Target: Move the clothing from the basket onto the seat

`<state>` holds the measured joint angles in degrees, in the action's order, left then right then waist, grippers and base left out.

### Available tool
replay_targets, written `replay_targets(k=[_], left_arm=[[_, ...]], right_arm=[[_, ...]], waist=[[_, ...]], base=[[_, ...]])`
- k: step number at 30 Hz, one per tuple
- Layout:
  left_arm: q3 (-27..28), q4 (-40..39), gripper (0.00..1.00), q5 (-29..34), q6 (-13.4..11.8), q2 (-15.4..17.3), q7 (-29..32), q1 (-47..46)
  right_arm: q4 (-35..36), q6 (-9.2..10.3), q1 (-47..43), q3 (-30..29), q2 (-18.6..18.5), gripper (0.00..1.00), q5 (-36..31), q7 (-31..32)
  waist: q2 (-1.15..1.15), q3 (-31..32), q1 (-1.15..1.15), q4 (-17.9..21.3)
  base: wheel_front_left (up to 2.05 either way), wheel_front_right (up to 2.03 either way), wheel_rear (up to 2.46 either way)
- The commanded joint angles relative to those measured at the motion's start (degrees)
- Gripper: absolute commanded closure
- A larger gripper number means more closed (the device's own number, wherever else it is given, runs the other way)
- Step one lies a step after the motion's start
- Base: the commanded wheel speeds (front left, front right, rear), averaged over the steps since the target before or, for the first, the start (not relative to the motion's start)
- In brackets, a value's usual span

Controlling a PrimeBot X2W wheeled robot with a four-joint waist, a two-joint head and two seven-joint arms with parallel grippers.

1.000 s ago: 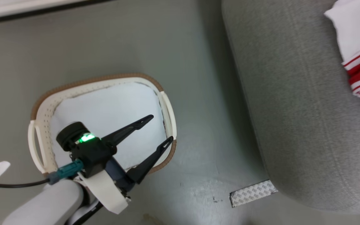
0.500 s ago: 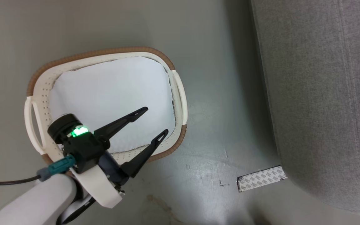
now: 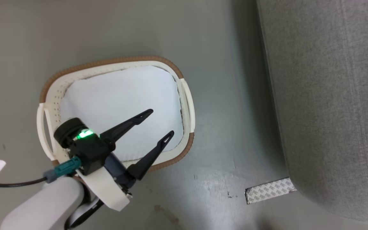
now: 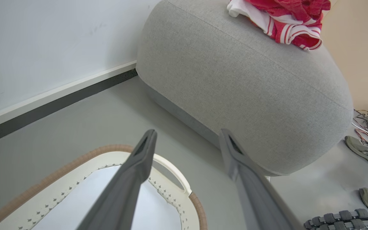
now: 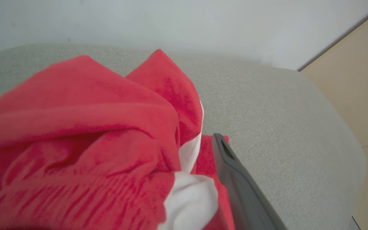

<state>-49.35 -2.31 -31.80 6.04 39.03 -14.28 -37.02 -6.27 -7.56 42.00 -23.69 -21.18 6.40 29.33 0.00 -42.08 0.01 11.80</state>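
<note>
The grey seat (image 3: 331, 111) is seen on the pale floor (image 3: 222, 48). It takes up the right side of the head view, and its long axis runs up and down that view. The oval basket (image 3: 113, 60) is set on the floor to the left of the seat, apart from it. Its long axis lies across the head view, tilted slightly up to the right, with a white handle at each end and its pale bottom exposed. The clothing (image 4: 283, 19) is heaped in crumpled folds on top of the seat, near its far end in the left wrist view; no clear long axis can be told. The left gripper (image 3: 162, 122) is held over the basket's near right part with its fingers spread wide and nothing between them, pointed up and right toward the seat. The right gripper (image 5: 187, 140) is pressed close against the red cloth; one finger (image 5: 235, 179) is shown and the other is hidden, and it is almost fully open. A patterned tape patch (image 3: 270, 190) is stuck to the floor by the seat's near corner.
</note>
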Motion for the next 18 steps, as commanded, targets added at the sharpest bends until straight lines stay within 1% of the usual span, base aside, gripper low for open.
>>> replay_targets(k=[1,6,11,14,18], left_arm=[[0.03,0.38,0.0,-0.23,0.15,-0.43,-0.37,0.45],[0.11,2.35,0.0,-1.09,-0.05,-2.91,-0.63,1.48],[0.61,5.01,0.0,-2.23,-0.43,-5.84,-0.78,3.34],[1.32,6.67,0.0,-3.19,-0.81,-7.53,-0.83,4.7],[2.38,8.35,0.0,-3.73,-1.21,-9.55,-0.87,6.35]], right_arm=[[-0.94,0.15,0.16,0.79,-1.38,0.0,0.54,0.56],[-3.73,0.15,-0.43,4.84,-6.02,0.0,3.79,2.77],[-5.11,0.15,-2.82,8.91,-10.64,0.0,8.07,5.12],[-5.93,0.15,-5.23,11.53,-12.83,0.0,11.92,9.44],[-5.3,0.15,-7.75,13.01,-15.15,0.0,16.9,14.28]], waist=[[0.0,1.64,-0.01,-0.03],[0.0,6.77,-0.01,-0.03],[0.0,13.45,-0.01,-0.12],[0.0,17.76,-0.01,-0.24],[0.0,22.61,-0.01,-0.47]], base=[[0.0,0.0,0.0],[0.0,0.0,0.0],[0.0,0.0,0.0],[0.0,0.0,0.0],[0.0,0.0,0.0]])
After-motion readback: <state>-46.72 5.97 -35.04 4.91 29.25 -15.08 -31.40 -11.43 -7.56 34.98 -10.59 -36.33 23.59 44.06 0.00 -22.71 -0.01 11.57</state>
